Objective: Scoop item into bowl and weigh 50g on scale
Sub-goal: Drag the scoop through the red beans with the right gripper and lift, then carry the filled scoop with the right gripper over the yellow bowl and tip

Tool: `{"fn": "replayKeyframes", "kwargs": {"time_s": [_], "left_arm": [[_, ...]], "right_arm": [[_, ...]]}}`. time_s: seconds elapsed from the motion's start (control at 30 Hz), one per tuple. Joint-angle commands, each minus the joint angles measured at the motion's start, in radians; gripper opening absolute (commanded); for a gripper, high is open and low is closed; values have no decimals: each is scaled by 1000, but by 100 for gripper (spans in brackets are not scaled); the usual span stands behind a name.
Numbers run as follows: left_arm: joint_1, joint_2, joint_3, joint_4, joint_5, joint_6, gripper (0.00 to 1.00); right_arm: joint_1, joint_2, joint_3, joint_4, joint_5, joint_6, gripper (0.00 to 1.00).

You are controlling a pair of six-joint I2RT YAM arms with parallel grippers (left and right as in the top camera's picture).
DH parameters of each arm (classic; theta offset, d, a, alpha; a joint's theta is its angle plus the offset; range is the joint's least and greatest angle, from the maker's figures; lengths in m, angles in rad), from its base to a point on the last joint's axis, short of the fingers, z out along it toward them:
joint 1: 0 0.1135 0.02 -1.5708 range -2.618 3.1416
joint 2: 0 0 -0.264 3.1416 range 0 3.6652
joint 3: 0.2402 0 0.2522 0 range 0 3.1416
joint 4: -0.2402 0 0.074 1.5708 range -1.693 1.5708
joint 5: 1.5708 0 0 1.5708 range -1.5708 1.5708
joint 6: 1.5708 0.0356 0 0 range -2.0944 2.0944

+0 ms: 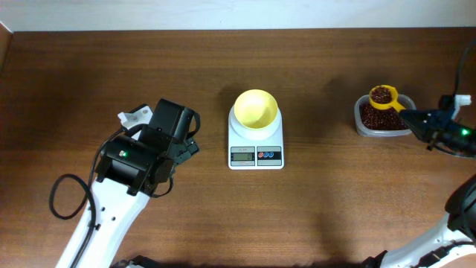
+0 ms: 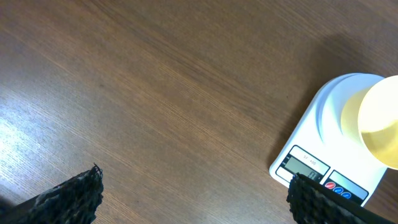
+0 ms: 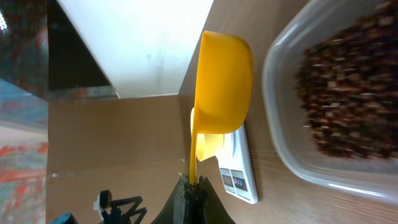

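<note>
Right hand (image 1: 410, 116): clenched on the far end of the thin handle of a small yellow scoop (image 1: 382, 95). The scoop is heaped with beans (image 1: 381, 94) and sits over the rear edge of the clear container (image 1: 364, 123) at the right of the tabletop (image 1: 335, 208). More beans fill that container.

Left hand (image 2: 193, 202): released, jaws wide, holding nothing, above bare wood just left of the scale (image 1: 256, 145).

Bowl (image 1: 256, 109): upright on the scale's round platform at the middle of the tabletop, and it looks empty. It is well apart from the loaded scoop.

Handling assessment:
- The beans are small, hard, dry and loose. They will likely roll and spill at any tilt or jolt, and a heaped load sheds easily.
- The scoop appears to be rigid, light plastic. The grip at the handle end gives reach but little control of roll, so the cup should be carried level.
- The bowl looks light and smooth and may slide on the platform if knocked.
- Pour from just above the bowl's rim without touching it.
</note>
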Motion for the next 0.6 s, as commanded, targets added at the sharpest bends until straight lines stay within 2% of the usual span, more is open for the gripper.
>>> {"fn": "replayKeyframes", "kwargs": {"time_s": [0.0,0.13,0.57], "left_arm": [[4,-12,1,-1,-10,1,99],[4,-12,1,-1,-10,1,99],[4,-12,1,-1,-10,1,99]], "right_arm": [[66,14,-6,-1,-59,-18,4],[159,14,-6,0,-133,-19,4],[481,14,-6,6,-132,-19,4]]}}
